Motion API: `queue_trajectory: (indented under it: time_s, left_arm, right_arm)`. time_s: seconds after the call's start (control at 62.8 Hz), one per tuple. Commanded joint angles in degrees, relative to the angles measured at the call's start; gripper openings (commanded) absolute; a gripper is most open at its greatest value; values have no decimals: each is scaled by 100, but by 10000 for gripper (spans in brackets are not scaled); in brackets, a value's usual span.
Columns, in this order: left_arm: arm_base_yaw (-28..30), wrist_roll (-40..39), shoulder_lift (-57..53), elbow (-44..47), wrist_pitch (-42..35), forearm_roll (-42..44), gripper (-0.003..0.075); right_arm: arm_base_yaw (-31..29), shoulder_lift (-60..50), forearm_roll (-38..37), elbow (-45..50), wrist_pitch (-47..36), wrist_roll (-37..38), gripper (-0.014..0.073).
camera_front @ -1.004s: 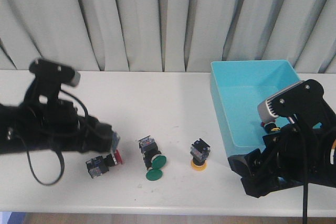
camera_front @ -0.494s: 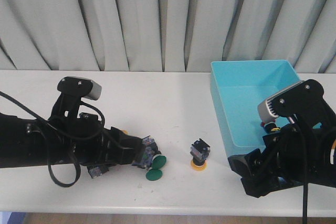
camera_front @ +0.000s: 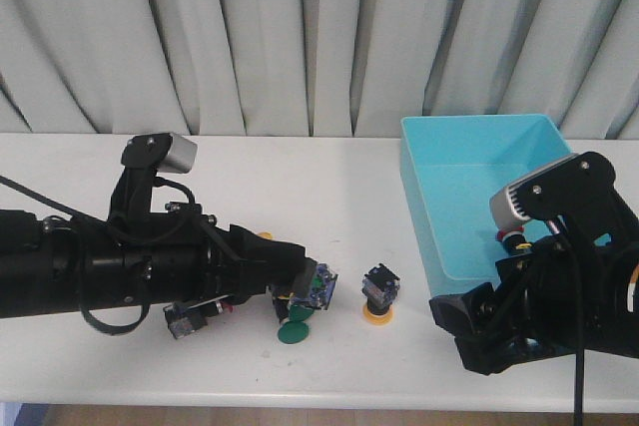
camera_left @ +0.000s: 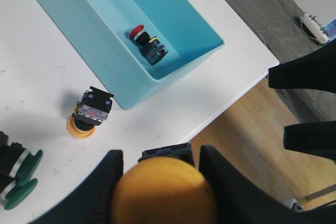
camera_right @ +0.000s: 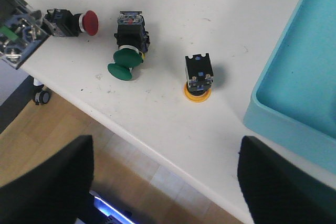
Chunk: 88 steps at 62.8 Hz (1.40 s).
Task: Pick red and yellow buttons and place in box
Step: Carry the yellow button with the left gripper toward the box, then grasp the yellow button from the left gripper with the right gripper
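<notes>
Light is even and fairly bright across all three views, falling from above: the table reads near-white and shadows under the switches are short and soft. The front view is slightly soft and grainy, with the pale curtain showing gentle fold shading and no glare. In the left wrist view a yellow cap held close to the lens is badly out of focus. The dark fingers in the right wrist view are blurred silhouettes.

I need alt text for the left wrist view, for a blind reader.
The left tool grips a yellow-capped button above a white table. Beyond lie a turquoise box holding a red button, another yellow button and two green ones.
</notes>
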Motion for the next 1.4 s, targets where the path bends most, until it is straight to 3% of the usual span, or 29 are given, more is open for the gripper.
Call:
queue_trajectory:
  time_s: [0.0, 0.112, 0.239, 0.414, 0.542, 0.781, 0.924, 1.147, 1.386]
  left_arm:
    - [-16, 23, -135, -188, 217, -432, 206]
    - [-16, 23, -135, -188, 251, -579, 206]
    - [-16, 23, -135, -188, 256, -585, 206]
    - [-16, 23, -135, -188, 321, -667, 206]
    - [-16, 23, -135, -188, 426, -672, 206]
    - [-16, 18, -135, -188, 594, -810, 206]
    - [-16, 18, -135, -188, 600, -884, 206]
    - [-16, 18, -135, -188, 636, -968, 206]
    - [-16, 23, -135, -188, 610, -962, 206]
  right_arm:
    - [13, -76, 68, -145, -459, -558, 559]
    - [20, 53, 473, -145, -488, -2292, 559]
    - [20, 364, 1483, -145, -401, -4347, 559]
    - [20, 830, 3589, -145, -335, -7307, 559]
    - [20, 1121, 4783, -145, -552, -8695, 559]
    - [31, 1507, 5920, -155, -557, -9985, 559]
    - [422, 1520, 6182, -155, -925, -10427, 559]
    - [822, 1586, 6300, -155, -1656, -10488, 541]
    - [810, 1586, 6510, -155, -1618, -10488, 400]
